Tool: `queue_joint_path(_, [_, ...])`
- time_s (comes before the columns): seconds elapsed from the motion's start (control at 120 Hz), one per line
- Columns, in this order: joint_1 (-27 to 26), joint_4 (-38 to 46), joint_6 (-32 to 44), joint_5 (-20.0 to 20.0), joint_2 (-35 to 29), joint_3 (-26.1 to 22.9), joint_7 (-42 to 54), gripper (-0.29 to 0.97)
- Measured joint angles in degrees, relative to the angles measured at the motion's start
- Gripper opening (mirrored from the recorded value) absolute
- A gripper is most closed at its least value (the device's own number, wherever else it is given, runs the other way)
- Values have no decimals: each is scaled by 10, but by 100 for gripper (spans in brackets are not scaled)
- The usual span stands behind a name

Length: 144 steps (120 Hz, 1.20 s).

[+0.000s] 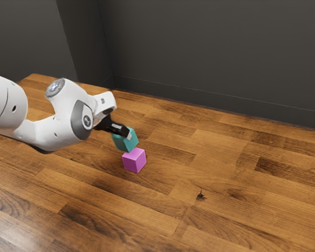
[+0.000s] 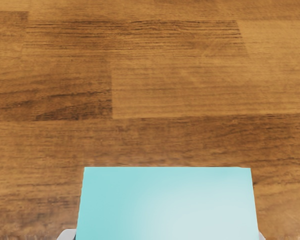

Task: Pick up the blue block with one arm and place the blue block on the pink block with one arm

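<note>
Nearest, the pink block [image 1: 134, 159] is being carried by the wooden desk [image 1: 241, 173]. Just behind and above it, the blue block [image 1: 125, 139] is being held tilted, near the pink top; contact cannot be told. It is being judged light, rigid and smooth-faced, best gripped on two opposite flat sides. It is being rendered as a plain pale teal cube. Behind it, the claw [image 1: 118, 131] is being pressed onto it from two sides.
</note>
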<state>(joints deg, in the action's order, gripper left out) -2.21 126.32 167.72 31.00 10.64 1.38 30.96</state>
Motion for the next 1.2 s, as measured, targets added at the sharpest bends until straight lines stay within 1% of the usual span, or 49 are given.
queue_joint_path(0.108, [-10,10,-1,-1,-2,1,-25,24])
queue_joint_path(0.375, [-17,-5,1,-9,11,2,-69,24])
queue_joint_path(0.408, [-17,-6,1,-10,12,2,-73,26])
queue_joint_path(0.542, [-17,-7,0,-16,14,1,-86,38])
queue_joint_path(0.717, [-21,-16,-2,-18,21,1,-98,46])
queue_joint_path(0.875, [-20,-31,-6,-24,22,6,-97,51])
queue_joint_path(0.933, [-20,-97,-63,-49,10,41,-91,53])
queue_joint_path(0.975, [-23,-140,-124,-66,-6,71,-88,55])
queue_joint_path(1.042, [-23,-174,-238,-88,-52,104,-94,58])
queue_joint_path(1.117, [-11,-232,-379,-124,-79,116,-109,60])
queue_joint_path(1.2, [12,-256,-497,-150,-111,107,-123,62])
